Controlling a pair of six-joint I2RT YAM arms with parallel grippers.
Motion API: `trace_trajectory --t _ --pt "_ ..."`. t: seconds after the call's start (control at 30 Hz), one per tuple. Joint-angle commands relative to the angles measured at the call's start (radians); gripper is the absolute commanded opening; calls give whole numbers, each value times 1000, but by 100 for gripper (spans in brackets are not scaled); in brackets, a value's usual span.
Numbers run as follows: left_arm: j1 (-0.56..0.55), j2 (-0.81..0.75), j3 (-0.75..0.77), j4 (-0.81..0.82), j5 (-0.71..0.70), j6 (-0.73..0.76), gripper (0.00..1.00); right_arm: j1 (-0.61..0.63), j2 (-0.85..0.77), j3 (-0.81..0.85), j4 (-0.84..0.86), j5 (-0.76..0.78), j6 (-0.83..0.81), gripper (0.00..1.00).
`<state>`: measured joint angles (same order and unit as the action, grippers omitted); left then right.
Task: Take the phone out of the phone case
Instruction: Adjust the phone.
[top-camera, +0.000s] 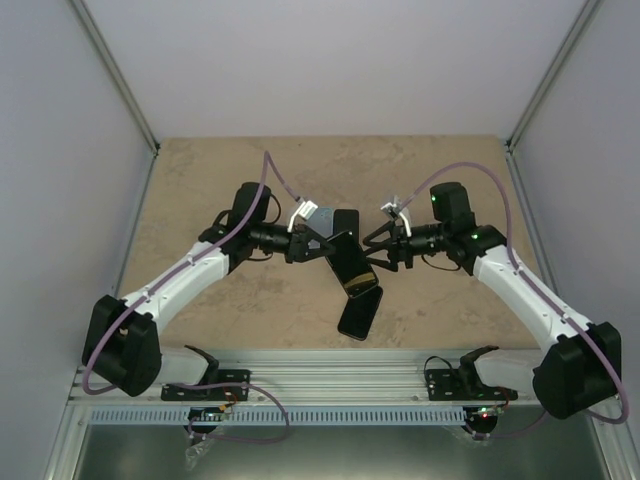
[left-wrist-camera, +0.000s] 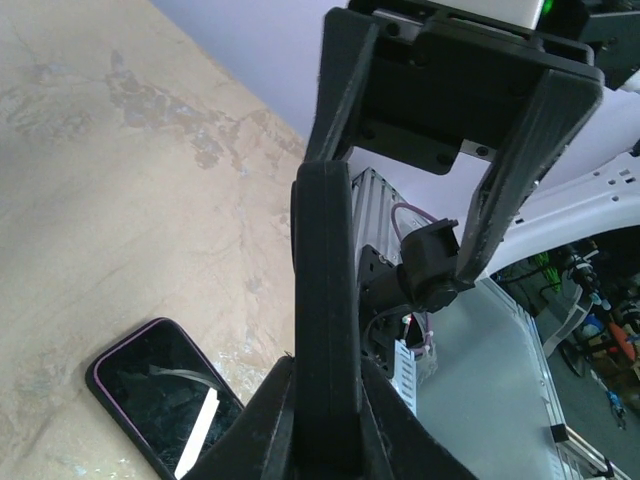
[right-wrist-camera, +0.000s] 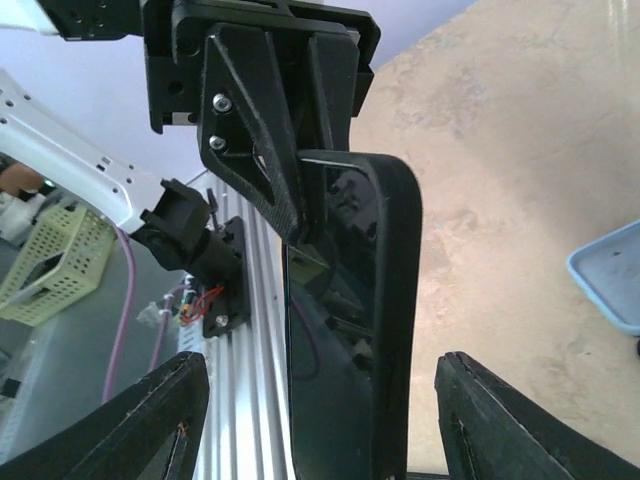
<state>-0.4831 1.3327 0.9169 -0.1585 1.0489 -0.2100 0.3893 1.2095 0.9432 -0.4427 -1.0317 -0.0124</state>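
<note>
my left fingers (left-wrist-camera: 262, 435): matt black plastic | phone case (left-wrist-camera: 325, 300): matt black too | phone (left-wrist-camera: 165, 395): glossy screen | table (left-wrist-camera: 120, 180): matt, stone-look

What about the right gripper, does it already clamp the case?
No, the right gripper stands open, with its fingers apart from the case on both sides.

Another phone (top-camera: 360, 313) lies on the table (top-camera: 200, 180), just before the held-up case (top-camera: 352, 265)

We can read nothing here: no text, brand or number. The purple-rimmed black phone (left-wrist-camera: 165, 395) shows only a dark, reflecting screen.
</note>
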Motion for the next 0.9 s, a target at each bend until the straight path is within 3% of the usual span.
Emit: trace_trajectory --t 0.0,0.23,0.57,0.87 --pt "-21 -17 13 49 70 10 0 17 35 -1 33 -59 46 62" --pt "-49 3 30 56 125 18 0 31 65 3 35 -38 47 59" --pt "-65 28 57 26 141 54 0 32 82 -11 48 -83 75 23" --pt "-66 40 73 10 137 63 0 52 76 -35 48 -127 77 21"
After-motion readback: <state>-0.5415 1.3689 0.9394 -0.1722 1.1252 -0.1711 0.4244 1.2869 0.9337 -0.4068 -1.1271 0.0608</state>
